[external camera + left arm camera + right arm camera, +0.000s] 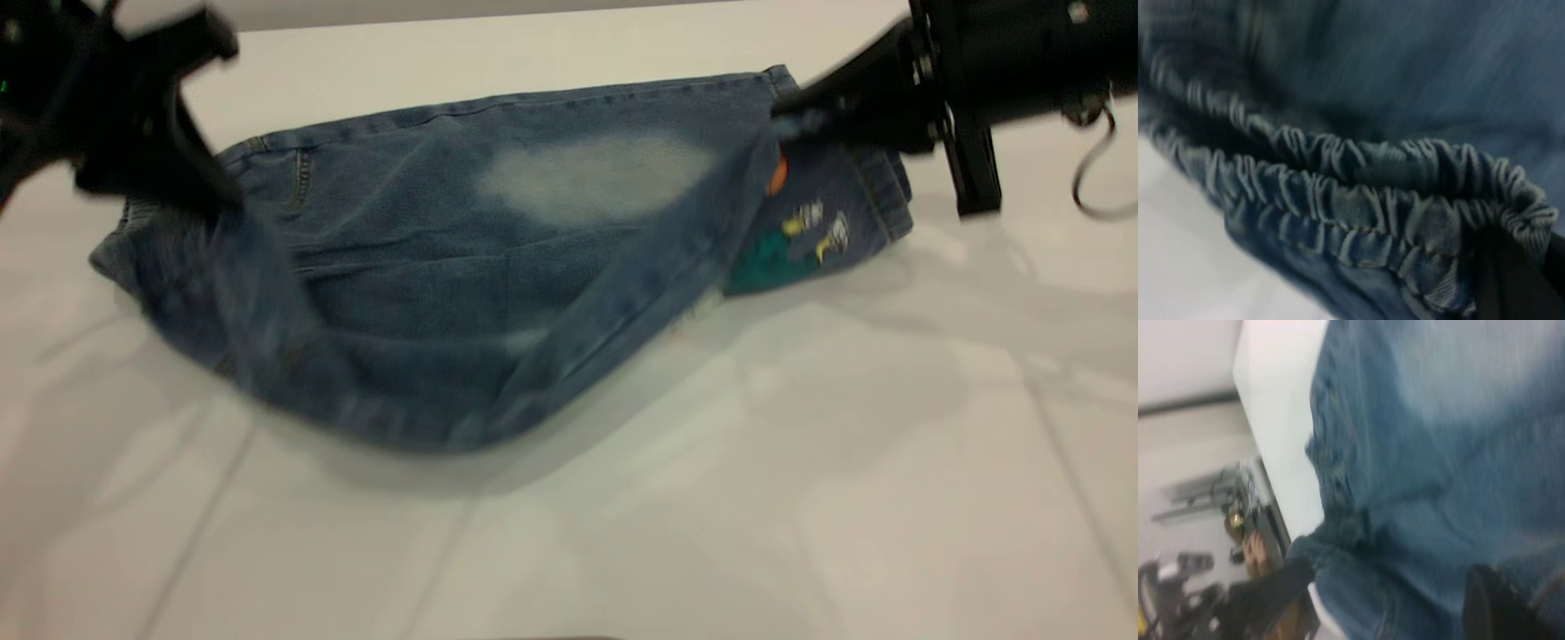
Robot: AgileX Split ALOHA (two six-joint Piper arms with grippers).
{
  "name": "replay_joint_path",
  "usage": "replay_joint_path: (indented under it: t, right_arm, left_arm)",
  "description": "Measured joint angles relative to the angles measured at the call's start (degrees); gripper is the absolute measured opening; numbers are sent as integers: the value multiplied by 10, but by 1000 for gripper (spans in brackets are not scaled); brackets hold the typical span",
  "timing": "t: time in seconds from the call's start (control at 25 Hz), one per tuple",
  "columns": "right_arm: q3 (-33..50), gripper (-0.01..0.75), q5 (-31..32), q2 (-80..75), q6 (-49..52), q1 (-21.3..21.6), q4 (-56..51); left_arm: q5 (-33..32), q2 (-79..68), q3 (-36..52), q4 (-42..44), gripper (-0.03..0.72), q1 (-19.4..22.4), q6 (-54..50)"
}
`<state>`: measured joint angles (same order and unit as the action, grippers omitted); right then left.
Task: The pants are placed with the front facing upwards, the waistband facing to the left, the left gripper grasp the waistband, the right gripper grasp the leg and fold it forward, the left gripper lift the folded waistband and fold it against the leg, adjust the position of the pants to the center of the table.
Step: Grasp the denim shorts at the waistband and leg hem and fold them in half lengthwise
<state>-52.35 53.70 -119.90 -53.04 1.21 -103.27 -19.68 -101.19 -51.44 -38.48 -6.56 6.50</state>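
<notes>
The blue denim pants (498,267) hang lifted between both grippers, sagging in the middle down to the white table (711,498). At the left, my left gripper (213,200) is shut on the waistband. Its gathered elastic (1358,207) runs up to a dark finger (1518,280) in the left wrist view. At the right, my right gripper (787,116) is shut on the hem of the upper leg (640,258), which is raised and pulled over. The lower leg lies beneath with its cartoon print (813,236) showing. Denim (1438,453) fills the right wrist view around one dark finger (1491,607).
Bare white tabletop lies in front of the pants, toward the near edge. The table's far edge (1278,420) shows in the right wrist view, with the other arm (1265,593) over the table and room clutter beyond it.
</notes>
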Motion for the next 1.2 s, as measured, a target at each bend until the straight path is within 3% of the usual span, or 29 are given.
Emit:
replay_joint_path:
  t: [0.4,0.84,1.2]
  right_arm:
    - [-137,29,-106,-41,92,0,2]
    - [-254,29,-114,-144,146,0,2]
    - [-270,29,-153,-155,172,0,2]
  left_arm:
    - [89,0,-39,-107,44,0,-1]
    - [251,-2,-39,-184,45,0,-3]
    - [339,-28,-39,-221,48,0,1]
